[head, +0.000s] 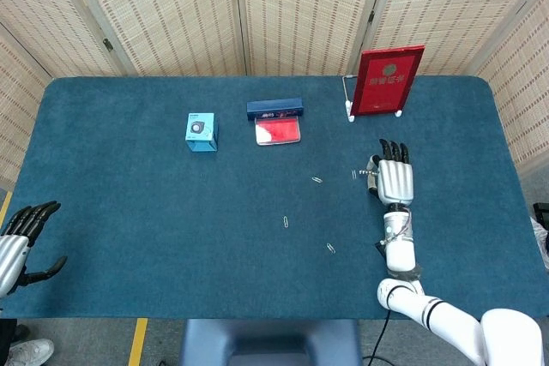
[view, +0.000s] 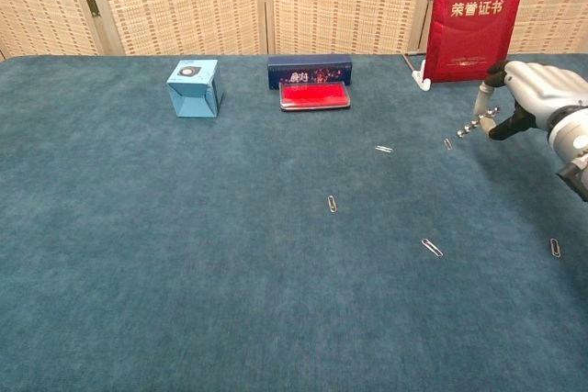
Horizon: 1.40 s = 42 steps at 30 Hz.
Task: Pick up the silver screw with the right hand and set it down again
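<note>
Right now I have the silver screw [view: 476, 123] pinched in the fingers [view: 486, 101] of my right hand [view: 537, 96], held clear above the table [head: 129, 212] on its right half, in front of the red certificate [head: 388, 80] that stands upright in its white holder. From the chest view the screw points out to the left of the hand and tilts a little, with one paper clip [view: 447, 143] lying on the cloth just below it. From the head view I see the back of the right hand [head: 393, 179], its fingers pointing toward the far edge, and the screw shows only as a small glint at the hand's left side. More paper clips [head: 318, 180] lie scattered over the blue cloth toward the middle. Farther back sit a small light-blue box [head: 202, 132], a dark blue case [head: 274, 108] and a red tray [head: 278, 131] touching its front. My left hand [head: 19, 242] hovers over the near left edge of the table, its fingers apart and holding nothing.
</note>
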Tool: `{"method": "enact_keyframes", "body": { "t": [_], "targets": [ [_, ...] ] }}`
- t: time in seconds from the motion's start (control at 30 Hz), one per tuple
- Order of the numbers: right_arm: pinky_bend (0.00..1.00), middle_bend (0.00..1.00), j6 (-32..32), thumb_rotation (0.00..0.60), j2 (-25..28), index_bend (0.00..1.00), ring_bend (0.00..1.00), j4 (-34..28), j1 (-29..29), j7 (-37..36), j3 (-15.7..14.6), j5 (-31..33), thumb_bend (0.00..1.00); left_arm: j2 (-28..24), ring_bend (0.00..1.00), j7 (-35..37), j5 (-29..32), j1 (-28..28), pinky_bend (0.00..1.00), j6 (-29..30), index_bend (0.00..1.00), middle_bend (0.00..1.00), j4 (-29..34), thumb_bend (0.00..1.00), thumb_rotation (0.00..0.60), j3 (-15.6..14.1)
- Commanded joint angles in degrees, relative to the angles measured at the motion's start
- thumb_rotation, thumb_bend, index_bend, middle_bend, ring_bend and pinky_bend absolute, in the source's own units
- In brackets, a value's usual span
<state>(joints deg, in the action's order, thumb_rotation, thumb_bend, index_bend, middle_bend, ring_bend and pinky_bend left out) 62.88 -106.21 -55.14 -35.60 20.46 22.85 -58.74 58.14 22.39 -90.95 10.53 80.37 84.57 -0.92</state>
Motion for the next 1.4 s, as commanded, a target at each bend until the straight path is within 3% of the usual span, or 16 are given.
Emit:
{"method": "enact_keyframes", "body": {
  "t": [0.03,0.6,1.0,1.4],
  "targets": [
    [0.0,0.13,-0.8,0.6,-0.7,0.75,0.07,1.1,-0.7,-0.5,0.0,0.4,0.5,0.0,0.1,0.0,0.0,0.0,0.05,0.0,0.0,0.1,0.0,0.36,0.6,0.0],
    [0.0,0.13,-1.0,0.6,-1.4,0.75,0.07,2.0,-1.8,-0.9,-0.4,0.9,0.5,-0.1,0.1,-0.4,-0.5,0.1,0.05,0.0,0.0,0.1,0.2,0.36,0.6,-0.2],
    [0.0,0.13,0.8,0.6,-0.3,0.75,0.07,-4.0,-3.8,0.5,-0.6,-1.5,0.5,-0.2,0.1,0.9,-0.5,0.2,0.05,0.1,0.0,0.1,-0.2,0.36,0.6,-0.2],
    [0.0,0.13,-2.7,0.6,-5.0,0.75,0.07,0.8,-7.9,1.1,-1.2,-1.0,0.5,-0.3,0.1,3.7,-0.3,0.0,0.05,0.6,0.0,0.1,-1.4,0.36,0.6,0.0]
  ]
}}
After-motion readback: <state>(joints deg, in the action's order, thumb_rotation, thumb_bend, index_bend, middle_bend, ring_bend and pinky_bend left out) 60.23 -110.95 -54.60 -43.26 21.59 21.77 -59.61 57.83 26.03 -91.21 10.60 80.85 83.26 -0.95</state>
